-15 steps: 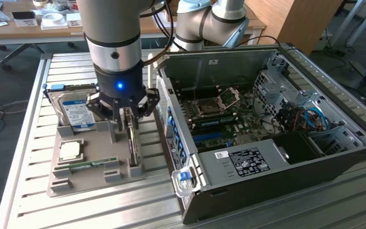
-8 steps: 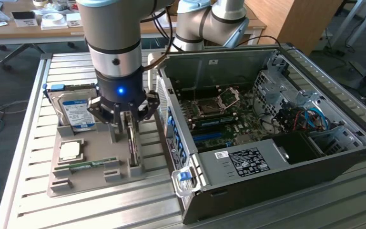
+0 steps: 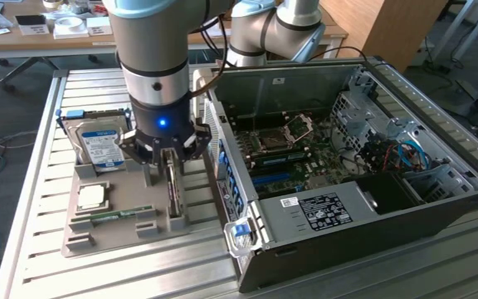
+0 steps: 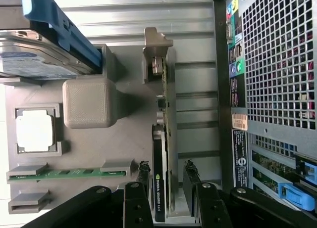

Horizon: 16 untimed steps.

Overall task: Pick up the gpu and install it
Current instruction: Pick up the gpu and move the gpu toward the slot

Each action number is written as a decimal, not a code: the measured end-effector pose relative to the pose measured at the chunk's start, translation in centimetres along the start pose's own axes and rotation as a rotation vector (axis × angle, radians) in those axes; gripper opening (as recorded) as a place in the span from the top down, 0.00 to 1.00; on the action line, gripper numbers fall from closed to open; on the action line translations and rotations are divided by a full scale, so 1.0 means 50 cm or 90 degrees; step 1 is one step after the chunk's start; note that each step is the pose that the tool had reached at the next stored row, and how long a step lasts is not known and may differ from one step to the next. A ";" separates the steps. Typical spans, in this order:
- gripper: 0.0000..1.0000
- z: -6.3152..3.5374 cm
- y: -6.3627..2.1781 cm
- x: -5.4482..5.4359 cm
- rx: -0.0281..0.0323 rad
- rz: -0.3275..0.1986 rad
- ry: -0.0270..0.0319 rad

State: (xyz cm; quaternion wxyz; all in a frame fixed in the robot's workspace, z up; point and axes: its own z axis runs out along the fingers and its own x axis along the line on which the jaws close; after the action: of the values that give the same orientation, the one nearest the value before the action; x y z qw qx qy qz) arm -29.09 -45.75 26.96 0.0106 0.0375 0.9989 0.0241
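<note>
gripper [image 4: 166, 172] noted directly over the gpu [image 4: 158, 188], pointed straight down. fingers [image 4: 143, 169] held apart, one set on each side of the card, a gap seen on both sides; nothing clamped. gpu found standing on its long edge in a slot of the grey holder tray [image 4: 133, 139], along the tray edge that faces the computer case [image 4: 277, 65]. black face and green board seen between the fingertips.

further along the same tray: a ram stick [image 4: 64, 173] standing on its long edge near one corner, a cpu chip [image 4: 34, 131] seated in a square pocket, a hard drive [image 4: 34, 60] propped at the far end.

tray and open case set side by side, close together, on the slatted metal worktop [image 3: 98, 274].
</note>
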 end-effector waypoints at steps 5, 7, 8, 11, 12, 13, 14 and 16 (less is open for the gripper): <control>0.59 0.014 -0.001 0.000 0.0002 0.000 0.0013; 0.59 0.014 -0.001 0.000 0.0005 0.000 0.0014; 0.59 0.015 -0.001 0.000 0.0005 0.000 0.0014; 0.59 0.024 -0.001 0.000 0.0004 0.000 0.0013; 0.59 0.027 -0.001 0.000 0.0004 0.000 0.0012; 0.59 0.030 -0.001 0.000 0.0003 0.000 0.0012; 0.59 0.032 -0.001 0.000 0.0003 0.000 0.0012; 0.59 0.034 -0.001 0.000 0.0002 0.000 0.0014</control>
State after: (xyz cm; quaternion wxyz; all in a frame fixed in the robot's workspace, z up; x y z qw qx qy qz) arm -29.05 -45.71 25.27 0.0095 0.0375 0.9990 0.0240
